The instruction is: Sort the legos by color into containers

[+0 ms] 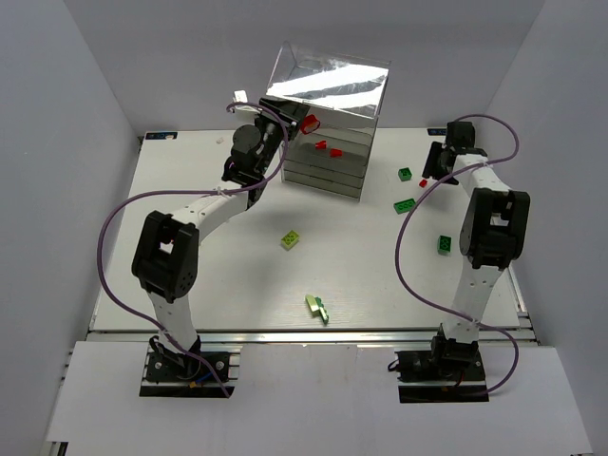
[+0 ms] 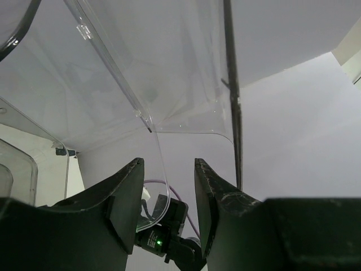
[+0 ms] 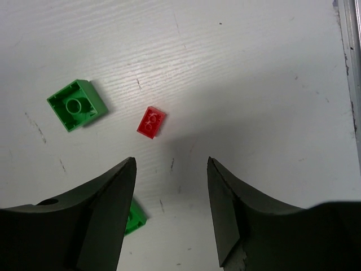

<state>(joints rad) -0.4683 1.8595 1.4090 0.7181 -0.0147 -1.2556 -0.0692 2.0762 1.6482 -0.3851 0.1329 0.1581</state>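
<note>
Right gripper (image 3: 171, 164), spread wide and empty, hovers over a red brick (image 3: 151, 122) on the table (image 3: 254, 68), apparently to pick it; left gripper (image 2: 168, 164), parted and empty, straddles a clear wall of the containers (image 1: 328, 180).

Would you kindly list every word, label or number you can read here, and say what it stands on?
None can be read.
The strip at the far left edge of the table: too small to read.
The white tag by the left arm: blank or too small to tell.
</note>
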